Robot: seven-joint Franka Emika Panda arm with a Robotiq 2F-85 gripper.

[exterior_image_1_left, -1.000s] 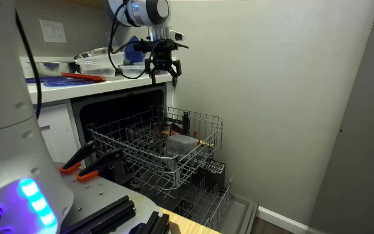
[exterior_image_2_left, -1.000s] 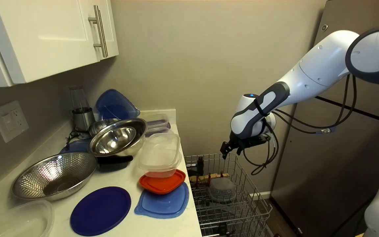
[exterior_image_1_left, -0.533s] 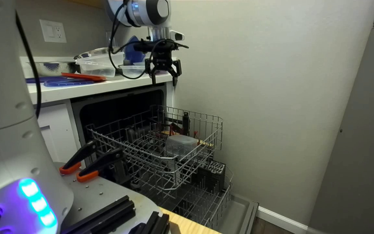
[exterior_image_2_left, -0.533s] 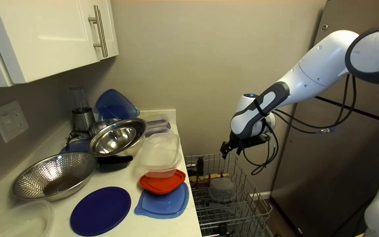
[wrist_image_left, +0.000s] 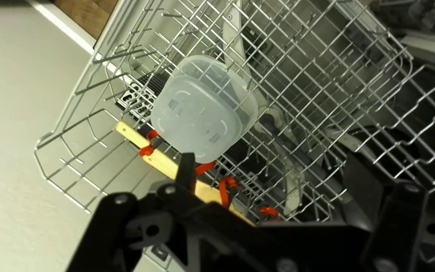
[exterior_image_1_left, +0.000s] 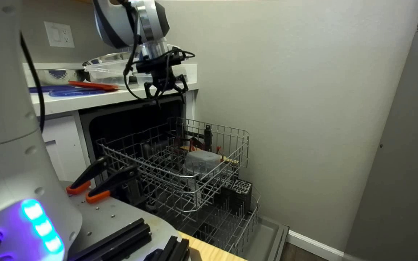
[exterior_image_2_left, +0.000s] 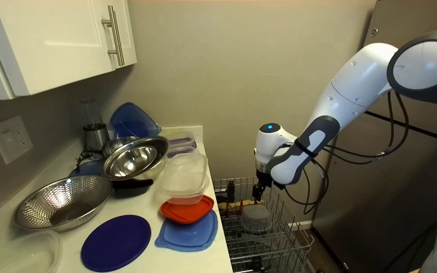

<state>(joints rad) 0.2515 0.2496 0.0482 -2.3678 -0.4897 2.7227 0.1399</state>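
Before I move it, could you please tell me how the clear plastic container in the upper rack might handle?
The container looks thin-walled and see-through, so it is probably light and slightly flexible. Its sides look smooth and may slip. Set on the open wires of the upper rack, it could shift if pushed.

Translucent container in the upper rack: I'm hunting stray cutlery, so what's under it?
Through the translucent container, wires of the upper rack show beneath its side; its cloudier base hides the rest.
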